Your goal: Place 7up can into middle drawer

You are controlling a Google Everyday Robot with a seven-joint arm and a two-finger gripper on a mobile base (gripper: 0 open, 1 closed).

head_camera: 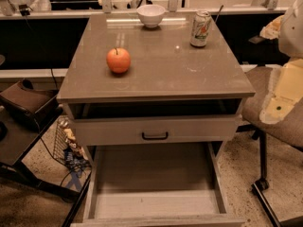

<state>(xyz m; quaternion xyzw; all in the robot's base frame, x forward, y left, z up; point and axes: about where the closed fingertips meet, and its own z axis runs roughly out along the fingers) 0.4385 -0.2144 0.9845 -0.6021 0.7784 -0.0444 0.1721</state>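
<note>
A: The can?
B: Silver-white 7up can with green and red marks [200, 29] stands upright, back right on the grey cabinet top [165, 79], near the white bowl [151, 15].
A: Drawers?
B: The wide grey-beige middle drawer [156, 205] is pulled out, showing only its bare floor.
A: Gripper?
B: At the right edge of the view; open and empty.

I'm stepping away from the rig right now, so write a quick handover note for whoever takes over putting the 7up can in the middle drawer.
The hand is open and empty; its pale parts show at the right edge, apart from the can.
The 7up can stands upright at the back right of the cabinet top, with nothing holding it.
The middle drawer is pulled open and its floor is bare.
An apple and a white bowl also sit on top.
Done: the drawer is open.
Left: grasp the can, lower it into the drawer, release.
</note>
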